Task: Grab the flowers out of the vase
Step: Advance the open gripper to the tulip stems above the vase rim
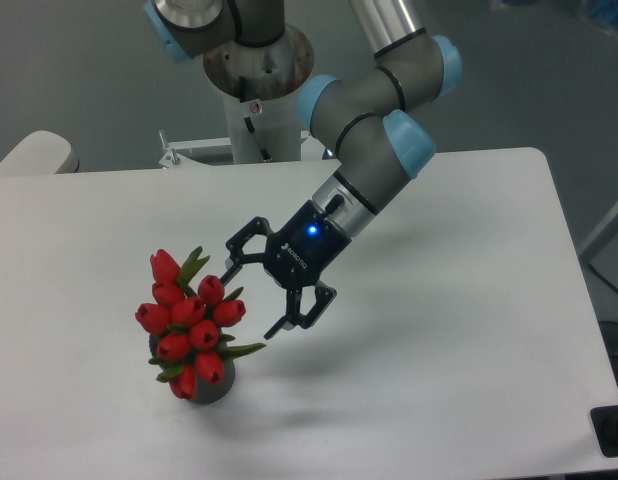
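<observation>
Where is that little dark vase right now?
The vase stands near the front left of the white table, mostly hidden under the red flowers it holds. The gripper hovers just right of the bunch, jaws open.

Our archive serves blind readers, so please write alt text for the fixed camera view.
An open gripper reaches toward red flowers standing in a dark vase on a white table, its fingers beside the bunch, not gripping it.
</observation>
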`<move>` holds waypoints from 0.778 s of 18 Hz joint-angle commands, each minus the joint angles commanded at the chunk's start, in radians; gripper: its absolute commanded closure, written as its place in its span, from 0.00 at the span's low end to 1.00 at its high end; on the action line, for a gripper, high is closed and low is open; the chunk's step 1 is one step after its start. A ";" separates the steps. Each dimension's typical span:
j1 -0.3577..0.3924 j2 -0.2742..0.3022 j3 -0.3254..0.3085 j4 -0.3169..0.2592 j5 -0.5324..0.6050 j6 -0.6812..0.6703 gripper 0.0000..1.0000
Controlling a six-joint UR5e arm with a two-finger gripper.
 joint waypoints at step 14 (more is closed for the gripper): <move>-0.048 -0.026 -0.005 0.052 -0.002 0.002 0.00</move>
